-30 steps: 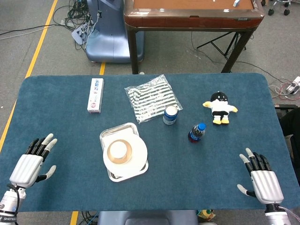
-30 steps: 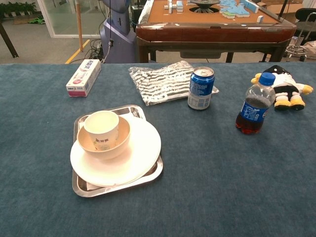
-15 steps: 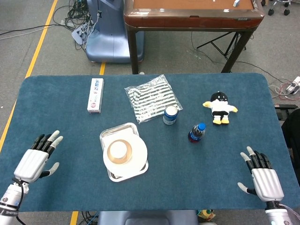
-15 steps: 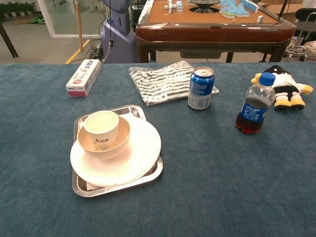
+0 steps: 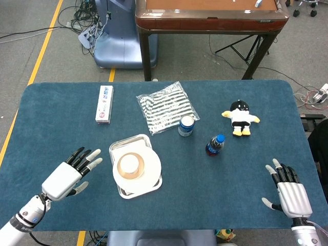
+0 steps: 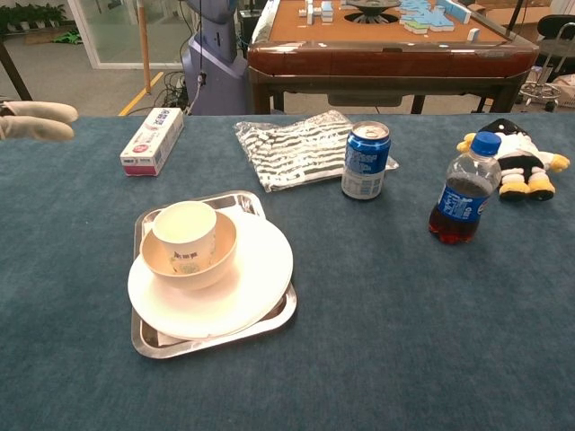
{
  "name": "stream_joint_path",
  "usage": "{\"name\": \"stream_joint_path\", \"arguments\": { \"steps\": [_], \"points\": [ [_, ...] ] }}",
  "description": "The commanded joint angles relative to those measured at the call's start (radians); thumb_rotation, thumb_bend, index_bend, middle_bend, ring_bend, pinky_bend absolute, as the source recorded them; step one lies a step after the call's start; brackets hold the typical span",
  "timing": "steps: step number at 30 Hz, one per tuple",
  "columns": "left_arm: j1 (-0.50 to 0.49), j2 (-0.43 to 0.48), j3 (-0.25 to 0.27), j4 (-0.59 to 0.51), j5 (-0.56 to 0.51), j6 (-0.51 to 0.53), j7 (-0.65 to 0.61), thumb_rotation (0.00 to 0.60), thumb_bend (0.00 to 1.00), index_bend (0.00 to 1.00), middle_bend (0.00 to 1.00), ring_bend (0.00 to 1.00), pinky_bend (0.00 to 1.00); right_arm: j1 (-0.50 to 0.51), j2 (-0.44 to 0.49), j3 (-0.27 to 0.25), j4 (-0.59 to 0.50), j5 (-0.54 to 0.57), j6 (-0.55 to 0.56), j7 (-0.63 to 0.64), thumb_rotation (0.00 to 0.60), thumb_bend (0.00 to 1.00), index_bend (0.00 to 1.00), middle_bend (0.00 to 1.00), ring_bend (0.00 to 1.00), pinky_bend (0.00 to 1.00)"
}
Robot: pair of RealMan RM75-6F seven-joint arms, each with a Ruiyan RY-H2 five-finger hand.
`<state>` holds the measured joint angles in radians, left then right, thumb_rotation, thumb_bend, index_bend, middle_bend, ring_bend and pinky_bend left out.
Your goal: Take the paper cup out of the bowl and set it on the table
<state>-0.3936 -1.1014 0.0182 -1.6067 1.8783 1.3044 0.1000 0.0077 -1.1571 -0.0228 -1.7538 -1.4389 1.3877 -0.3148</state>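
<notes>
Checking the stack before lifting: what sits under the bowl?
The bowl, holding the paper cup, sits on a white plate on a metal tray. The plate hides most of the tray.

Striped bag (image 6: 299, 146), soda can (image 6: 366, 160) — bottle (image 6: 463, 192), plush toy (image 6: 517, 159)

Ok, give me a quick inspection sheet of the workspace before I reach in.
Surface: blue cloth table.
Job's things: paper cup upright in bowl, on white plate, on steel tray.
Clutter: toothpaste box, striped pouch, soda can, cola bottle, plush toy.
Hands: left hand open beside tray; right hand open, far right.
Cables: on floor behind table.
Surroundings: mahjong table, blue machine base.
</notes>
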Motion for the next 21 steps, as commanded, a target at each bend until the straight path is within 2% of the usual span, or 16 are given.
{"name": "stream_joint_path", "arguments": {
  "steps": [1,10,21],
  "points": [
    [-0.035,-0.019,0.002,0.011,0.022,-0.026,0.004,0.600,0.32,0.09,0.00,0.00,0.00,0.003,0.000,0.003,0.002,0.009,-0.005,0.002,0.600,0.22,0.00,0.00,0.00,0.00],
    [-0.131,-0.063,0.007,0.015,-0.006,-0.173,-0.019,0.600,0.32,0.13,0.00,0.00,0.00,0.018,0.004,0.016,0.008,0.050,-0.032,0.014,0.600,0.22,0.00,0.00,0.00,0.00],
    [-0.218,-0.120,-0.020,0.083,-0.068,-0.257,-0.069,0.600,0.32,0.18,0.00,0.00,0.00,0.044,0.014,0.034,0.021,0.108,-0.082,0.046,0.600,0.22,0.00,0.00,0.00,0.00]
  ]
}}
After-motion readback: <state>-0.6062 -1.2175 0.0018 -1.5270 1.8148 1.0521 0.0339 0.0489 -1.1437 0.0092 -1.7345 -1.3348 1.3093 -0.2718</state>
